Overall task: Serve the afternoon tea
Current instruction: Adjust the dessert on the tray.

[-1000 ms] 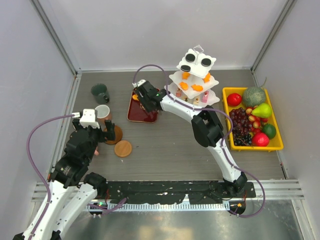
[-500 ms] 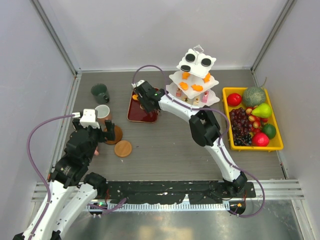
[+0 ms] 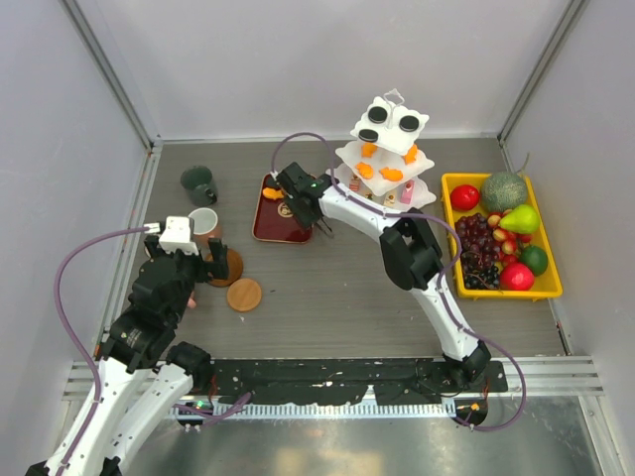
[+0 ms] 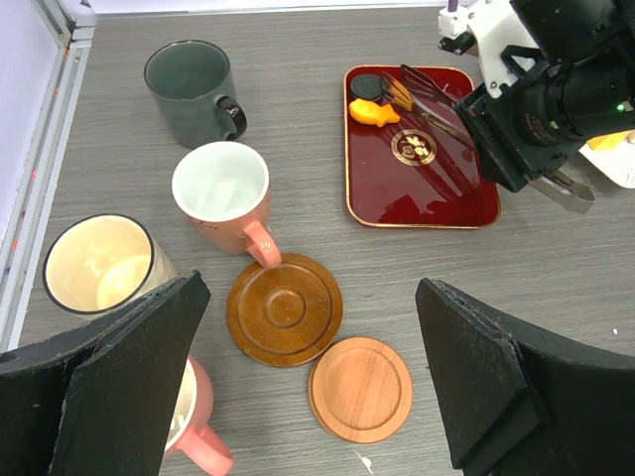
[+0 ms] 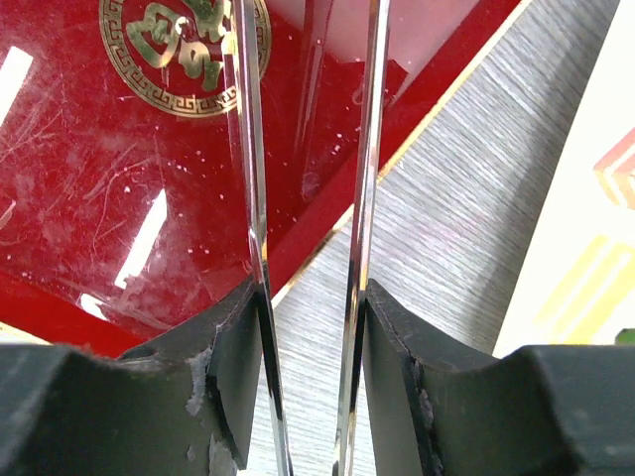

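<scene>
The right gripper has shifted toward the right edge of the dark red tray, clamped on the metal tongs. Only its wrist view shows both mirror-bright blades pinched between the fingers. An orange sweet lies on the glossy tray, with the white three-tier stand just beside it. The left gripper hangs spread wide over round wooden coasters.

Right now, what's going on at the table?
The right pincer is clamped on the metal tongs, holding them over the dark red tray, where an orange sweet and a black round sweet lie. The left pincer hangs open above the mugs and coasters, holding nothing.
</scene>
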Motion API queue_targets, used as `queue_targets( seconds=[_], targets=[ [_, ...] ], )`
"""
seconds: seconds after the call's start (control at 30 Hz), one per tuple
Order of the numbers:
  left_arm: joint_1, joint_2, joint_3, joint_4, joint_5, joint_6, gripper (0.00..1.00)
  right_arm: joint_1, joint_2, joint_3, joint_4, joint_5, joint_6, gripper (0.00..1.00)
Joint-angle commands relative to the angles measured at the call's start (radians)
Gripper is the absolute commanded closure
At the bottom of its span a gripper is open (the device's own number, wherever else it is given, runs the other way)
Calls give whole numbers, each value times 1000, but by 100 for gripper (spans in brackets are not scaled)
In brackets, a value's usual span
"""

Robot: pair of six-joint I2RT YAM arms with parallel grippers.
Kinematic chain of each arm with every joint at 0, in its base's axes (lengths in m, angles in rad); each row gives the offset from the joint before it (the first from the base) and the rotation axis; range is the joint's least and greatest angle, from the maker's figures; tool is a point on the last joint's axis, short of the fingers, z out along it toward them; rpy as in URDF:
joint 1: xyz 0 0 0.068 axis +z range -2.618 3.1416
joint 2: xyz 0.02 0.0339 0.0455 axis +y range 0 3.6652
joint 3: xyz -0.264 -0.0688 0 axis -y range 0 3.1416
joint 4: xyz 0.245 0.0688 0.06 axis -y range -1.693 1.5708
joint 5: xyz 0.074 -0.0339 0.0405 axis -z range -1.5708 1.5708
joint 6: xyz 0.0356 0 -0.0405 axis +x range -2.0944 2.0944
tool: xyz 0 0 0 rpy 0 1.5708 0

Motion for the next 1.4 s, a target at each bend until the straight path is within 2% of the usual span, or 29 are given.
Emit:
queue_targets(
  seconds=[0.0, 0.6, 1.0, 1.37],
  targets=[
    [-2, -2, 0, 47, -9, 7, 1, -4, -142, -18, -3, 13, 14, 54],
    [-4, 1, -3, 48, -6, 7, 1, 22, -125, -12, 9, -100, -69, 55],
    [-2, -6, -1, 48, -5, 7, 1, 71, -327, -243, 53, -142, -52, 55],
    [-2, -9, -1, 48, -9, 7, 1, 45, -334, -202, 86, 13, -37, 55]
  ],
)
